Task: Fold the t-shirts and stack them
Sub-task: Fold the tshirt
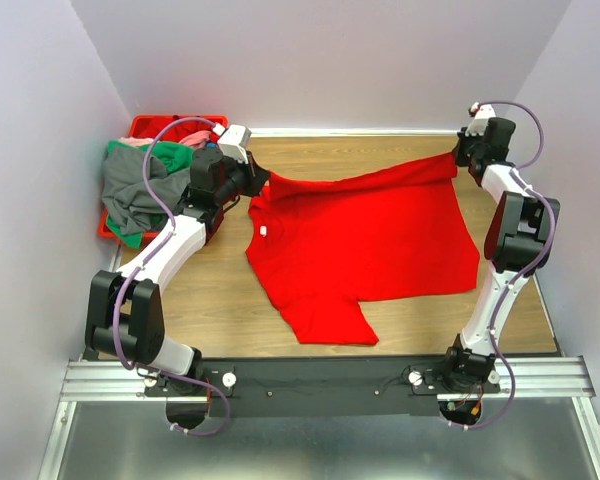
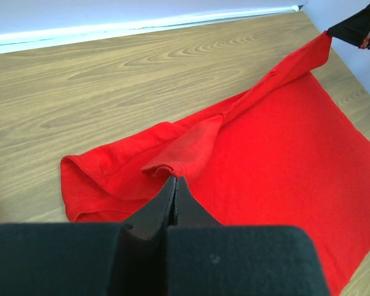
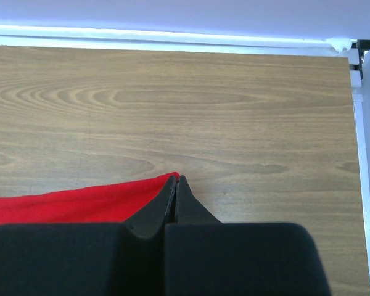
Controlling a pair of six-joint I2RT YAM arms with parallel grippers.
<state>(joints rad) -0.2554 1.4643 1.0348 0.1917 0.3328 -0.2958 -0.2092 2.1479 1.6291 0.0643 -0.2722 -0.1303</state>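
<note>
1. The left gripper [image 1: 259, 184] had its 2 fingers pressed together on a bunched fold of the red t-shirt [image 1: 365, 250], apparently at the far shoulder or sleeve. The cloth puckered right at its tips.
2. The right gripper [image 1: 459, 154] was likewise closed, pinching the far hem corner, with only bare table [image 1: 220, 290] ahead of its tips.
3. Between the 2 pinches the shirt's far edge ran as a slack, raised ridge from one gripper to the other, sagging between them.
4. The rest of the shirt lay flat on the wood below and behind both grippers, toward the arm bases.
5. Its long axis ran side to side. The white neck label [image 1: 263, 231] sat just behind the left gripper and the hem lay below the right one (so collar left, hem right). 1 sleeve [image 1: 332, 325] pointed at the bases.
6. Neither arm was nearer, since each held its own end. I judged the coming move to be a paired draw of that edge back over the body, kept level and parallel to the axis.
7. The other t-shirts [image 1: 140, 190], grey, green and pink, were heaped on the red crate [image 1: 150, 125] on the left gripper's outer side, well apart from the right gripper.
</note>
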